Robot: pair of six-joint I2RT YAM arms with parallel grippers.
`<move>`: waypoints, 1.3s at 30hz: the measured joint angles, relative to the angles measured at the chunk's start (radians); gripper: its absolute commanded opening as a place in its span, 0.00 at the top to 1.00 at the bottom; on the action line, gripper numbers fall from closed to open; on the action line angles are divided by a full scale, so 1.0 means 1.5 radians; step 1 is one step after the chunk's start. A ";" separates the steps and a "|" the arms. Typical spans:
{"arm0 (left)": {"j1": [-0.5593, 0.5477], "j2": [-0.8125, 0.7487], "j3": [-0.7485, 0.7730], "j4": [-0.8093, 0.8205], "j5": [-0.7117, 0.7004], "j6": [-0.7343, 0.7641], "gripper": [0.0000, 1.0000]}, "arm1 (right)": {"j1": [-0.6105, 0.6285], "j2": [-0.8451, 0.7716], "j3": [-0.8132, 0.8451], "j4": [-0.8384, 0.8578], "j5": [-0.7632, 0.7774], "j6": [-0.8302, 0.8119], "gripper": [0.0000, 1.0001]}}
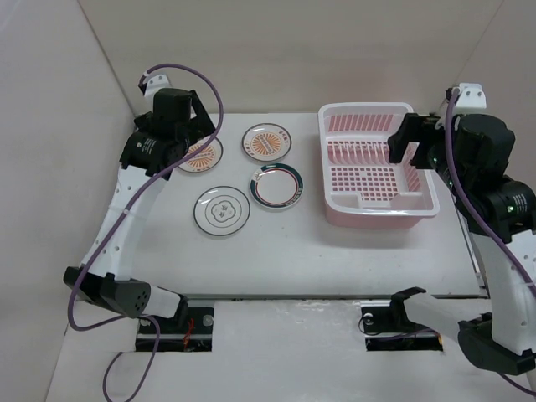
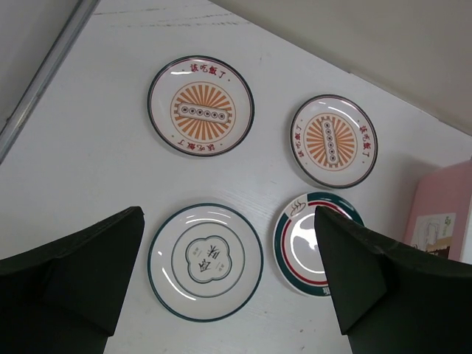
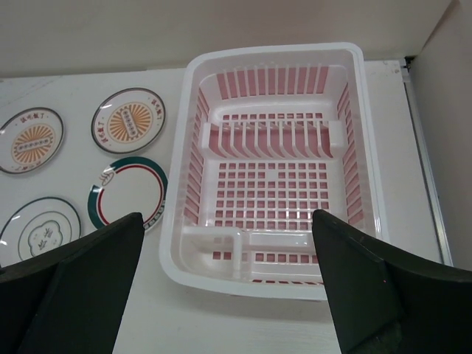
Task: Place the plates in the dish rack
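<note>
White surface (image 1: 335, 260) between pale walls carries everything. At far left we see the left pincer (image 2: 227, 212), jaws spread and empty, hovering at the rear left of four small round white plates (image 1: 266, 142) lying flat. These are a first orange sunburst plate (image 2: 200, 105) and a second orange sunburst plate (image 2: 333, 140) at the rear, with a flower-outline plate (image 2: 205, 262) and a teal-ringed plate (image 2: 295, 243) nearer. Just right of them stands the pink rectangular plastic dish rack (image 1: 373, 219), white-rimmed. Over its right side we find the right pincer (image 3: 226, 215), jaws likewise apart, gripping nothing.
</note>
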 measured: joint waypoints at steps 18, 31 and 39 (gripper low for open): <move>0.328 0.083 -0.192 0.269 0.304 -0.056 0.00 | -0.016 0.222 -0.012 0.227 -0.332 -0.032 0.00; 0.455 0.235 -0.398 0.514 0.554 -0.068 0.06 | 0.070 0.261 -0.016 0.269 -0.468 -0.098 0.00; 0.456 0.371 -0.378 0.621 0.621 -0.096 0.15 | 0.081 0.299 0.011 0.282 -0.513 -0.097 0.00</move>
